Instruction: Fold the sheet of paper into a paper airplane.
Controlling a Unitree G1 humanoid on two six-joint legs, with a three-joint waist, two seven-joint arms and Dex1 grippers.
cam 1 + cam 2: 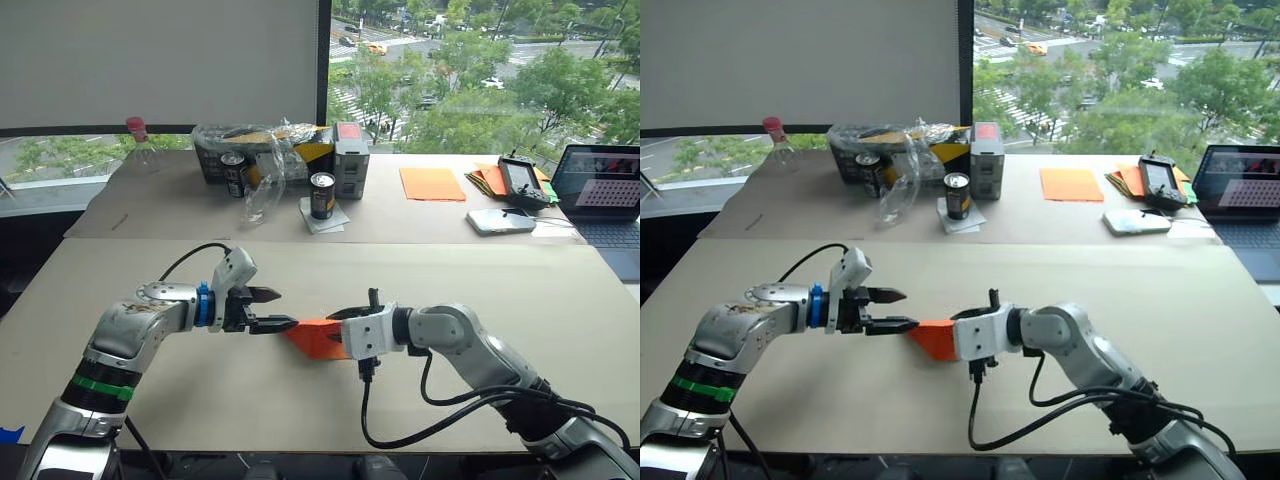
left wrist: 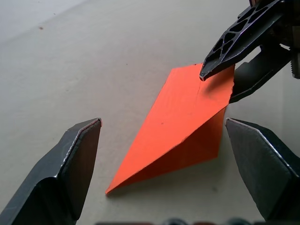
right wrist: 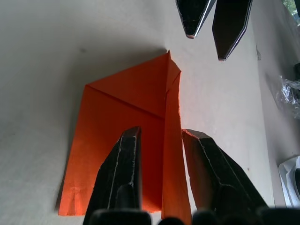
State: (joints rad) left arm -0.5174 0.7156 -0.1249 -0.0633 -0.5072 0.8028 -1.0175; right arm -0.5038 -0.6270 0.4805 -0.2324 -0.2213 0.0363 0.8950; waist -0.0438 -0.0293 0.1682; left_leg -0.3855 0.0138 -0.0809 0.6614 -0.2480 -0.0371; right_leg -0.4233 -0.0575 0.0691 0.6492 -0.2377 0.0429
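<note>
Right gripper (image 1: pixel 345 322) opens around the paper airplane (image 1: pixel 313 337) at its blunt end, its pointed tip aimed along the worktop (image 1: pixel 500 290) toward the left gripper (image 1: pixel 277 310), whose spread fingers (image 2: pixel 70 164) wait just beyond, touching nothing.

- Sheet of paper (image 2: pixel 183 124): thin orange paper, matt, smooth faces, sharp creases, folded in layers.
- Table (image 1: pixel 560 300): beige matt top, faintly speckled, like board.
- Left gripper (image 1: pixel 274 309): black plastic fingers, dull sheen; pale worn edges at the tips.
- Right gripper (image 2: pixel 222 70): black plastic, ribbed open-lattice finger.
- Forearms: brushed silver metal, white plastic wrist housings.
- Cans (image 1: pixel 322 195), upper centre of the frame: glossy dark metal.
- Plastic wrap (image 1: pixel 262 180): clear, crinkled, shiny.
</note>
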